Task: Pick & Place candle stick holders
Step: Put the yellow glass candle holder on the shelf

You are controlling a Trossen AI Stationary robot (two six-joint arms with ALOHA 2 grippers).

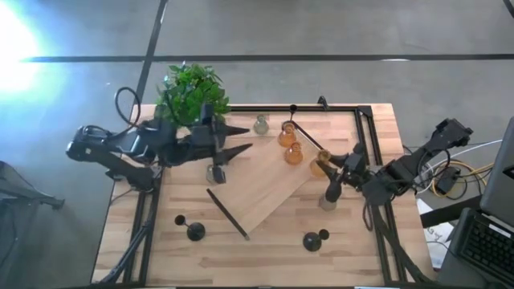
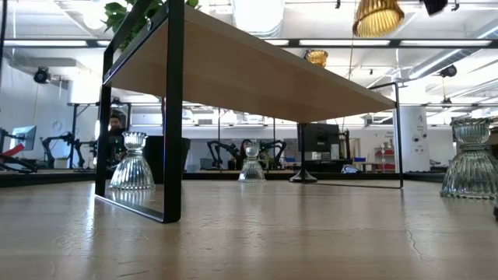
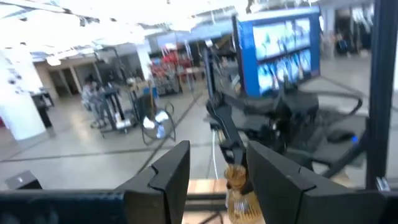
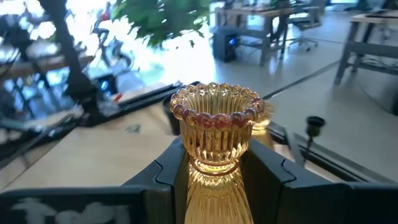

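My right gripper (image 4: 214, 171) is shut on an amber glass holder (image 4: 214, 134), beside the right end of the raised wooden shelf (image 1: 257, 181). It also shows in the high view (image 1: 321, 166). Two more amber holders (image 1: 289, 143) stand on the shelf. Pale green-grey holders stand at the shelf's far edge (image 1: 261, 124), under my left gripper (image 1: 215, 172) and on the table at right (image 1: 329, 201). Two black holders (image 1: 195, 231) (image 1: 312, 241) stand near the front. My left gripper (image 1: 241, 138) is open and empty above the shelf's left part. My right gripper pinches the amber holder's narrow neck (image 4: 214, 163), just below its beaded cup, between its two fingers. The fingers come roughly level from the table's right side. The holder stands upright in the hold, and in the low view (image 2: 377, 15) it shows above the shelf's top.
A potted green plant (image 1: 191, 90) stands at the far left behind my left arm. The shelf's black frame (image 2: 173, 117) stands on the table. A thin black bar of that frame runs along the shelf's near-left end. Bare tabletop (image 1: 257, 257) lies along the front between the black holders.
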